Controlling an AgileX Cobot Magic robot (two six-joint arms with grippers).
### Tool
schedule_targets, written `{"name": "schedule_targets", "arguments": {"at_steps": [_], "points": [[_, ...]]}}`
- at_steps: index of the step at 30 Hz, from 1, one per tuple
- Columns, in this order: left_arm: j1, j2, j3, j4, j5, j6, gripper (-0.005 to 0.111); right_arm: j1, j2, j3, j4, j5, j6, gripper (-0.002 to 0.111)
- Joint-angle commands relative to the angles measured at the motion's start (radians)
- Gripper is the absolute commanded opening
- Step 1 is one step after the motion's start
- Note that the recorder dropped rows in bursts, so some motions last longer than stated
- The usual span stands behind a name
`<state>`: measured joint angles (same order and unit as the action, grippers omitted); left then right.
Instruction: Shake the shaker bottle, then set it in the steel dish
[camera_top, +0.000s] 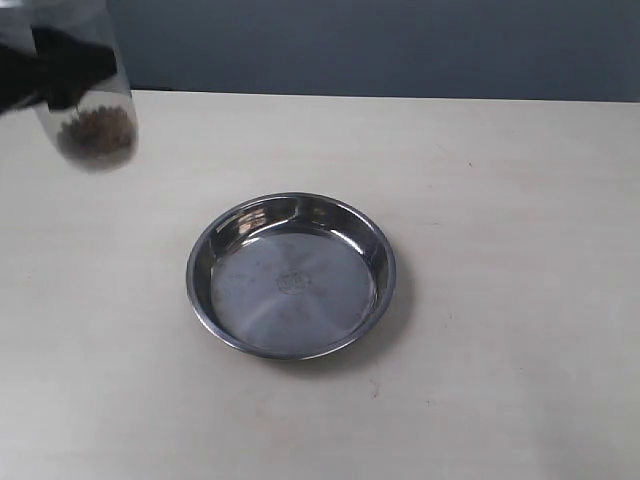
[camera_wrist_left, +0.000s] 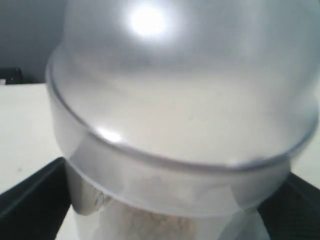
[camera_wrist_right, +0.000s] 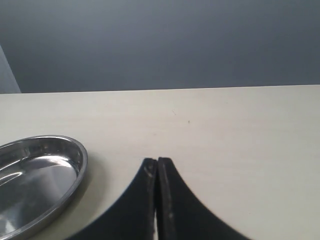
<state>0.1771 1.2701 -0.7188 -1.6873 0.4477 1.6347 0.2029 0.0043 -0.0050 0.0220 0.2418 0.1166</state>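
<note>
The left pincer (camera_top: 68, 66) clamps the shaker bottle (camera_top: 96, 128) toward the far-left corner of the desk (camera_top: 500, 200). Brisk, firmly gripped shakes should precede an upright landing inside the steel dish (camera_top: 290, 275). The right pincer (camera_wrist_right: 157, 172) is closed and empty.

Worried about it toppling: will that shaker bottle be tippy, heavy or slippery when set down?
Probably light: the shaker bottle holds only a small clump of brown granules at its lower end. That low weight should steady it, though it seems tall for its width and might tip if nudged. Its smooth plastic could slide on the shiny steel dish.
</note>
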Motion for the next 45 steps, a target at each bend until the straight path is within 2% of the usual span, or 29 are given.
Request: {"name": "schedule_targets", "arguments": {"at_steps": [1,3,7,14,19,26,31,45], "points": [[0.000,-0.081,-0.019,-0.057,0.138,0.098,0.000,-0.004,-0.004,0.005,0.000,-0.012,0.000,-0.001],[0.000,-0.164,-0.051,-0.057,0.122,0.100,0.000,-0.004,-0.004,0.005,0.000,-0.010,0.000,-0.001],[0.000,-0.157,0.113,-0.057,0.112,0.156,0.000,-0.004,-0.004,0.005,0.000,-0.012,0.000,-0.001],[0.000,-0.182,0.123,-0.057,0.174,0.204,0.000,-0.004,-0.004,0.005,0.000,-0.012,0.000,-0.001],[0.000,-0.134,0.175,-0.057,0.224,0.405,0.000,-0.004,-0.004,0.005,0.000,-0.012,0.000,-0.001],[0.000,-0.008,0.177,-0.057,0.203,0.473,0.000,-0.004,-0.004,0.005,0.000,-0.015,0.000,-0.001],[0.000,0.123,0.129,-0.057,0.164,0.492,0.000,-0.004,-0.004,0.005,0.000,-0.013,0.000,-0.001],[0.000,0.470,-0.140,-0.057,0.267,0.492,0.000,-0.004,-0.004,0.005,0.000,-0.013,0.000,-0.001]]}}
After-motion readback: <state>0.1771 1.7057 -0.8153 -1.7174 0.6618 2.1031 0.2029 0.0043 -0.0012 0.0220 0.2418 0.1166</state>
